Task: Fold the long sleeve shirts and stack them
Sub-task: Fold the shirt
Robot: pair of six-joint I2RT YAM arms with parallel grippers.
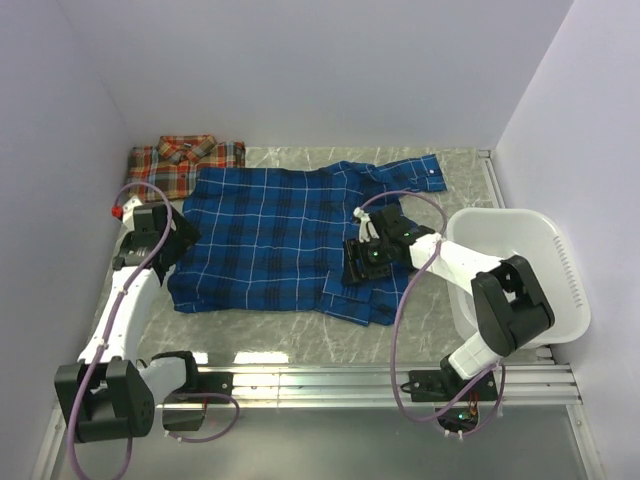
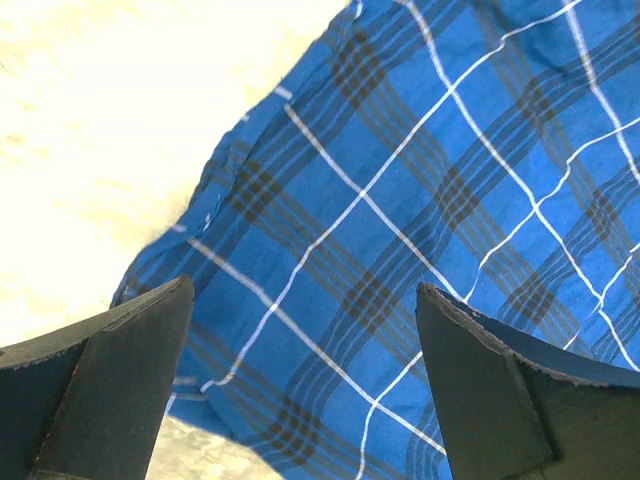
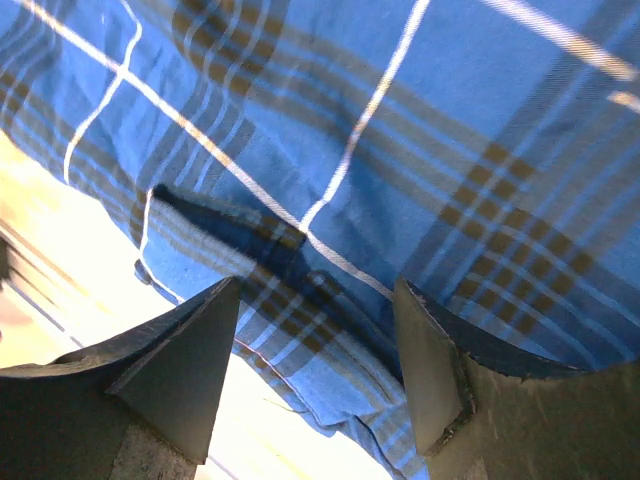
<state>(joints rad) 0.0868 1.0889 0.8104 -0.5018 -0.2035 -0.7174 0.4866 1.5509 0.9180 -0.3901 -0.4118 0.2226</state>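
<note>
While the blue shirt (image 1: pixel 280 235) lies spread across mid-frame, the red-orange shirt (image 1: pixel 175 160) sits at upper left. The left gripper (image 2: pixel 305 295) hangs released over the blue shirt's left edge, and the right gripper (image 3: pixel 318 290), fingers parted and empty, over its lower-right hem.

Centre: blue shirt (image 1: pixel 265 235) lies flat over most of the table (image 1: pixel 290 335).
Upper left: red shirt (image 1: pixel 175 163) fills the corner.
Right: basket (image 1: pixel 525 240) blocks that side.
Bottom: bare table strip, free passage.
</note>
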